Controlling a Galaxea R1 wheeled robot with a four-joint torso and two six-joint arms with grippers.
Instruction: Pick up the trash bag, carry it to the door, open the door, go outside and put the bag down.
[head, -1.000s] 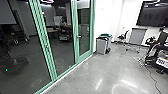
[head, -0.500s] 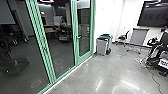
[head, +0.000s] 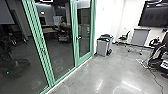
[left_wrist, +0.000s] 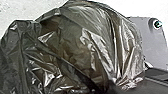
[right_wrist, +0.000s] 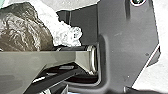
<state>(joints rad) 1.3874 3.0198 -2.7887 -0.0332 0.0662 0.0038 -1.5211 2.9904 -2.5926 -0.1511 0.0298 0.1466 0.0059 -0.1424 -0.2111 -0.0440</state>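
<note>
You can't tell how far either pincer is open, or whether one grips the trash bag (left_wrist: 75, 47). The bag bulges close by the robot's dark plate (right_wrist: 120, 50), some folds gathering toward it; it's too rounded to give you a clear long axis. You seem to be carrying it doorward: drive gently, clear the green frame (head: 37, 32), and square up to the glass door (head: 84, 27).

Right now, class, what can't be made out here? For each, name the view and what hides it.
Contents of the trash bag: left wrist view, hidden by crumpled plastic.
Right end of the wall screen: head view, cut off by the edge.
Fine detail behind the glass: head view, lost in darkness.
</note>
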